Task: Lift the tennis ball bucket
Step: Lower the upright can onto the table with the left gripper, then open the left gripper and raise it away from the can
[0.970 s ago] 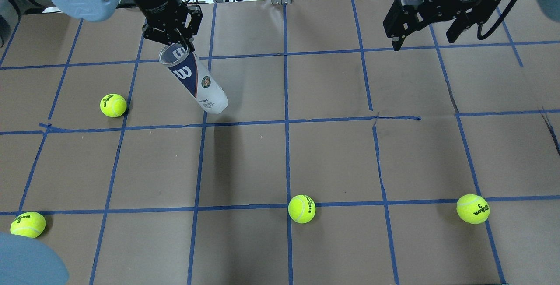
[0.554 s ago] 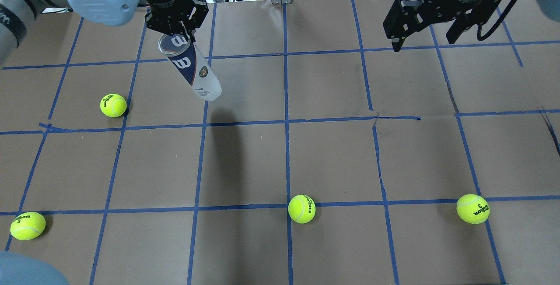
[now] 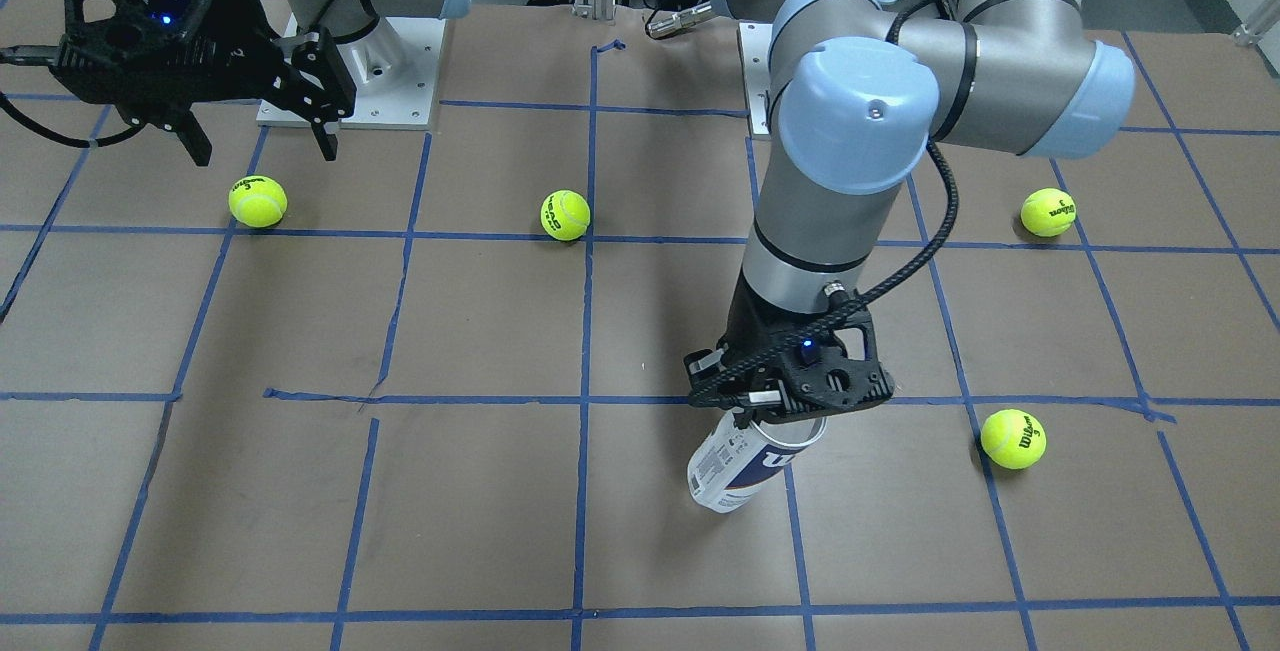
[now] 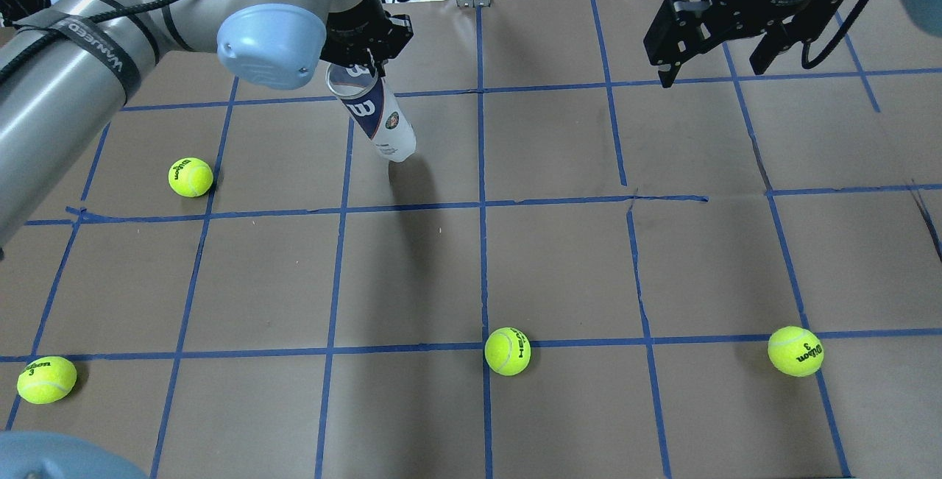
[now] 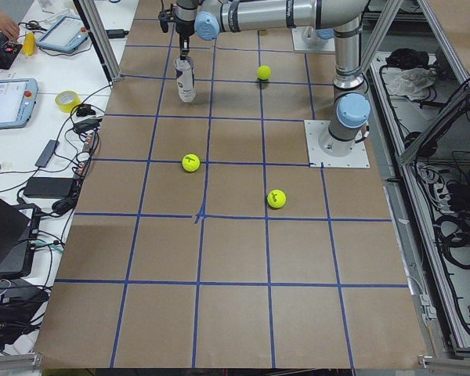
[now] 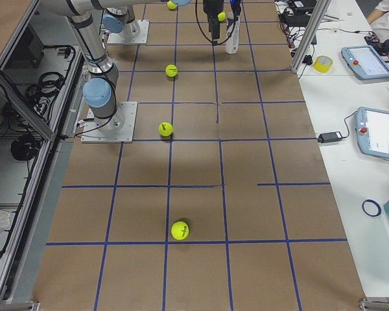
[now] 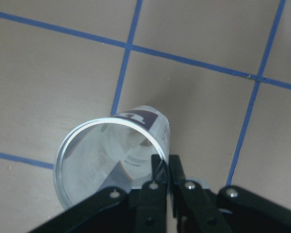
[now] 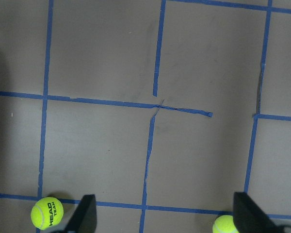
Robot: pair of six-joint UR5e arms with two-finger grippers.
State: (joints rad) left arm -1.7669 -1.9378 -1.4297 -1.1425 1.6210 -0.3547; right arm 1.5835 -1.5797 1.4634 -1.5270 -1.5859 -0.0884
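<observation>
progress: grasp is done. tennis ball bucket (image 4: 377, 117) is gripped at its open rim by left tool (image 7: 166, 166). jaws are nearly shut, w/ one finger inside the mouth and one outside, and the thin clear wall is pinched between. bucket is seen mouth-up and near upright, maybe a slight tilt. it sits over the far part of surface (image 4: 559, 265), on robot's left of centre, beside a blue tape line. bucket looks empty.

lift itself is judged done. its shadow meets the base in the overhead view, so clearance from surface cannot be told.

pose: left arm is stretched far fwd, wrist turned straight down, tool vertical above bucket mouth. right tool (image 4: 712, 67) is parked high at the far right, pointed down, jaws spread wide, nothing held. tennis balls (image 4: 507, 351) are scattered on surface, all well apart from the bucket.
</observation>
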